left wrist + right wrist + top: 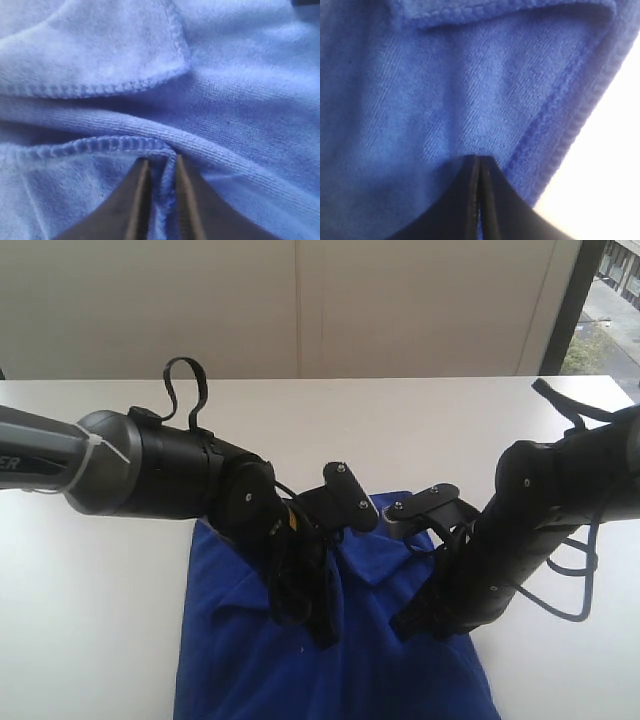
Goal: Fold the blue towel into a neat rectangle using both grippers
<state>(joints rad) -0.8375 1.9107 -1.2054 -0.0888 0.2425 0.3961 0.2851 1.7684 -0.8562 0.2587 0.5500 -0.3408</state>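
Readable only in part: white letters "ER" on the dark band of the left arm [30,465], at the left edge of the scene, with the start of the word cut off by the frame. Small yellow sticker [295,524] on the wrist above the left gripper [325,630]: print too small to read.

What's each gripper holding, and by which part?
Both hold the blue towel: left gripper pinches a fold of hemmed edge; right gripper is shut on the cloth just inside a hemmed edge.
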